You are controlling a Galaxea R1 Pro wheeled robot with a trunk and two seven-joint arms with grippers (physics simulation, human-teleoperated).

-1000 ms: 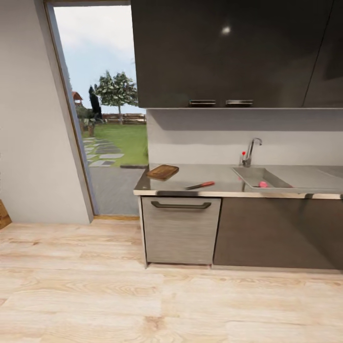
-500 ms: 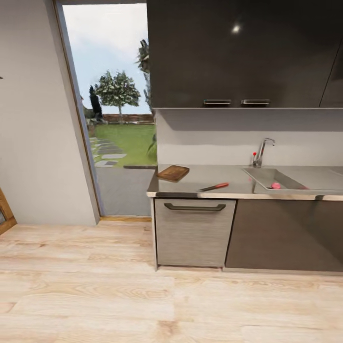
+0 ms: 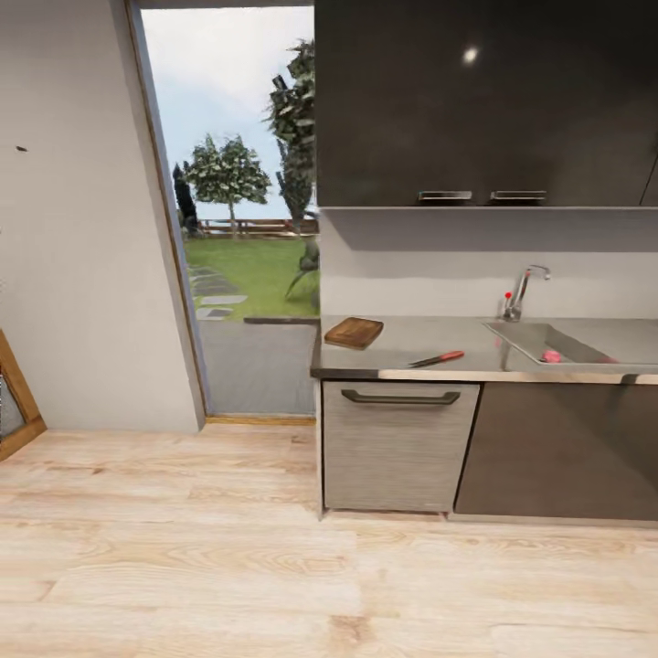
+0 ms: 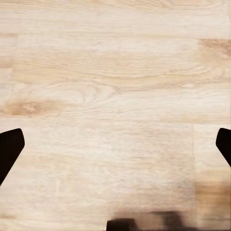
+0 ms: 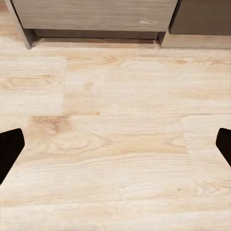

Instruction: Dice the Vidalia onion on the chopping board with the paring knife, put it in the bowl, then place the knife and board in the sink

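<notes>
Counter [image 3: 475, 340]: chopping board [image 3: 354, 332] and knife [image 3: 437, 358] lie apart beside the sink [image 3: 557, 344], which holds the onion [image 3: 551, 356]. Left end effector [image 4: 115, 149] and right end effector [image 5: 115, 149] both released above the floor [image 3: 274, 567].

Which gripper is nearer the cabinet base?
Right: the right gripper views the cabinet base just ahead; the left gripper hangs over bare floor.

No readable text, label or number anywhere.

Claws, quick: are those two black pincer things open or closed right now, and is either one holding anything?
Left claw: open, holding nothing, wooden floor beneath it.
Right claw: open, holding nothing, also over the floor.
</notes>
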